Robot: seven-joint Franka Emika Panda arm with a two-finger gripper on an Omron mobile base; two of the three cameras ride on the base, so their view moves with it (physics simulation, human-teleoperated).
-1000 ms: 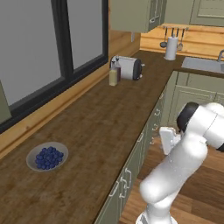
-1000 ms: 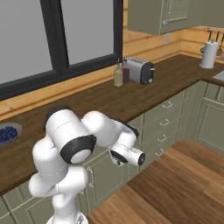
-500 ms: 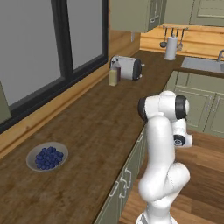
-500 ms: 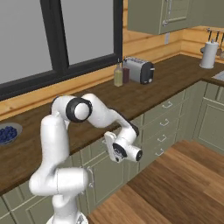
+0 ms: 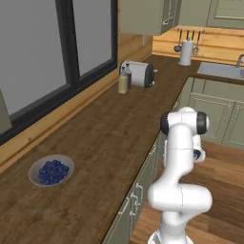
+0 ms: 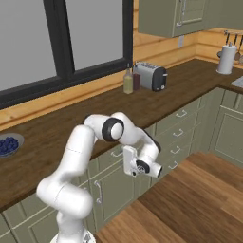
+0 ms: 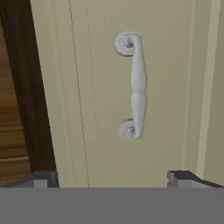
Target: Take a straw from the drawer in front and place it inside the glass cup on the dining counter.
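The drawer [image 7: 109,92] faces the hand straight ahead and close: a pale sage-green panelled front, shut flush with the cabinet. Its small grey metal bar handle [image 7: 133,85], with a round foot at each end, sits just beyond the fingertips and slightly toward the right one. In the right base view, the drawer front [image 6: 114,153] lies just under the dark worktop edge, directly beside the hand.

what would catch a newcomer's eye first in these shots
First the white robot arm, folded low in front of the sage-green cabinets, its tool turned toward a drawer front. In the hand view a metal bar handle sits dead ahead between the fingertips. Next, the bowl of blueberries and the toaster on the dark wood worktop.
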